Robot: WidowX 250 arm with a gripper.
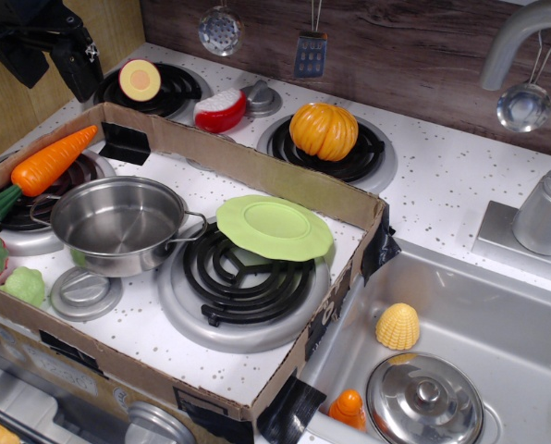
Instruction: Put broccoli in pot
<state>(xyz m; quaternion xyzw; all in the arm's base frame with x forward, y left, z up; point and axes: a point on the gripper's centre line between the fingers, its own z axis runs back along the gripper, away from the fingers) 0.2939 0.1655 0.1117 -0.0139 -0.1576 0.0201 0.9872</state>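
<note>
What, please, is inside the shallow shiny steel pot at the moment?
Nothing: the shallow shiny steel pot shows a bare bottom. The small pale-green lumpy broccoli sits outside it, near its left side. The near inner wall is hidden.

There are no words, numbers, brand names or signs to read anywhere here. At about 7 o'clock, the front of the stove below the cardboard box (72, 368) has a pale label stuck on it, but it is too small and blurry to make out any letters.
</note>
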